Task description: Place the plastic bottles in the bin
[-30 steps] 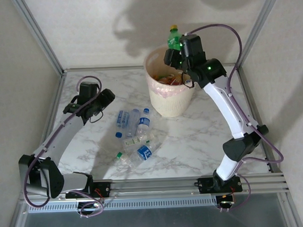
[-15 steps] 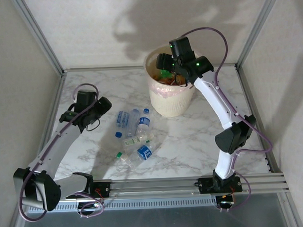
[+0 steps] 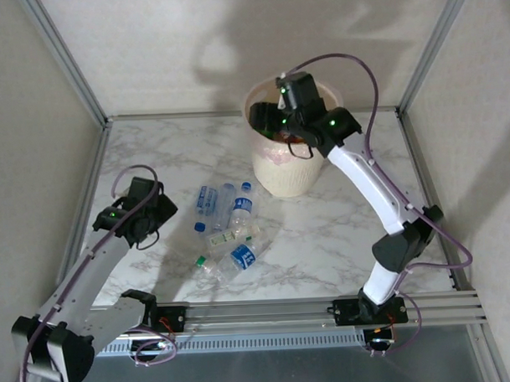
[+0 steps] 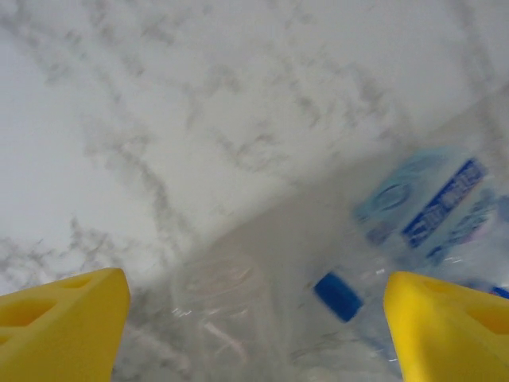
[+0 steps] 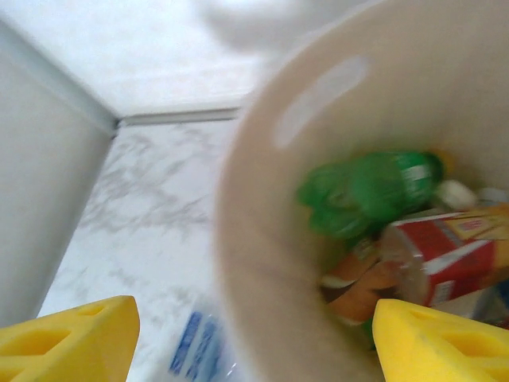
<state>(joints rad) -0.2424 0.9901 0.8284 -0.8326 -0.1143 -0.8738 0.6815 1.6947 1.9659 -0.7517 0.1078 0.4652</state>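
The bin (image 3: 289, 160) stands at the back of the table. My right gripper (image 3: 263, 117) hovers open over its left rim. In the right wrist view the jaws (image 5: 254, 342) straddle the bin's wall (image 5: 270, 239), and a green bottle (image 5: 370, 191) lies loose inside among other bottles. Several clear plastic bottles (image 3: 227, 219) with blue caps and labels lie on the table in front of the bin. My left gripper (image 3: 158, 213) is open just left of that pile. Its wrist view looks down on a clear bottle (image 4: 227, 306), a blue cap (image 4: 338, 295) and a blue label (image 4: 433, 207).
A red-labelled bottle (image 5: 445, 248) and orange pieces lie in the bin beside the green one. Metal frame posts (image 3: 62, 59) and white walls close in the marble table (image 3: 340, 230). A rail (image 3: 276, 312) runs along the near edge.
My right gripper came down over the bin, opened and let go of the green bottle, which now lies inside. My left arm drew back toward the near left.
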